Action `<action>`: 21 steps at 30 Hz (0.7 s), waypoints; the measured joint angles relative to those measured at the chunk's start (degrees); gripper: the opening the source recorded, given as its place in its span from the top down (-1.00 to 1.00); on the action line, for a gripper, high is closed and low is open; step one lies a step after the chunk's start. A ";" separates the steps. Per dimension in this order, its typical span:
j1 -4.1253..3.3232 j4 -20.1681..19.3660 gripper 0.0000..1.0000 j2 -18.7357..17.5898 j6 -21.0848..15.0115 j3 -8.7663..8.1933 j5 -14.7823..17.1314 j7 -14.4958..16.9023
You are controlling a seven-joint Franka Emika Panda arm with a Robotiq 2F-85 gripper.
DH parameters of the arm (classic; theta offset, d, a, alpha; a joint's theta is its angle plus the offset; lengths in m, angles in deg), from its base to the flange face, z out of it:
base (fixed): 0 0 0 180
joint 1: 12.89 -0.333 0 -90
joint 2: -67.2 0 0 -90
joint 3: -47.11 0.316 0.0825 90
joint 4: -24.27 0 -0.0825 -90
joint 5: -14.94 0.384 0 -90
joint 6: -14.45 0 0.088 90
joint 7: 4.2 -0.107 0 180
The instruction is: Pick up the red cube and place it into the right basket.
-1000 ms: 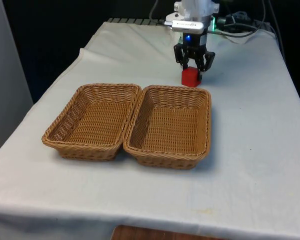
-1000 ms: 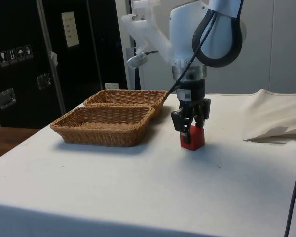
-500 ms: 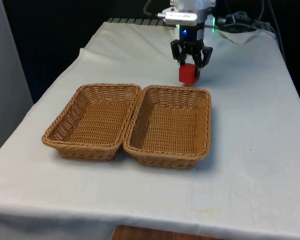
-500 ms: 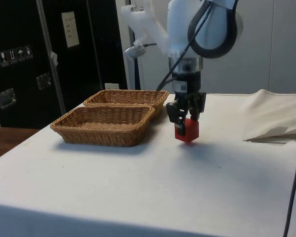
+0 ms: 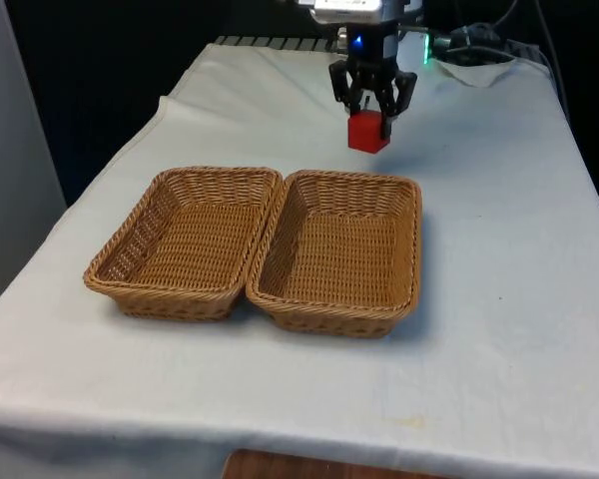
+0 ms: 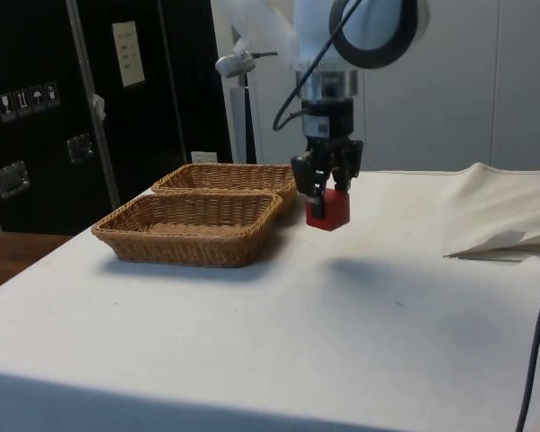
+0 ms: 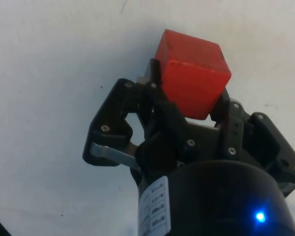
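The red cube (image 5: 367, 131) hangs in the air above the white cloth, just beyond the far rim of the right basket (image 5: 414, 235). My black gripper (image 5: 369, 112) is shut on the cube from above. From the side, the cube (image 6: 327, 208) is lifted clear of the table next to the baskets, held by the gripper (image 6: 326, 190). The wrist view shows the cube (image 7: 191, 73) clamped between both fingers, with the gripper (image 7: 189, 101) over bare cloth. The right basket (image 6: 202, 247) holds nothing.
A second wicker basket (image 5: 120, 259) sits touching the right one, on the front view's left, also with nothing in it. Cables (image 5: 479, 50) lie at the far end of the table. Folded cloth (image 6: 499, 220) rises in the side view.
The gripper has lifted the red cube off the cloth and carried it upward, shifting a little toward the front view's left. The baskets have not moved.
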 measured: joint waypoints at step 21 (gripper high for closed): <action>0.74 8.59 0.95 -0.69 9.51 -3.67 -1.78 6.30</action>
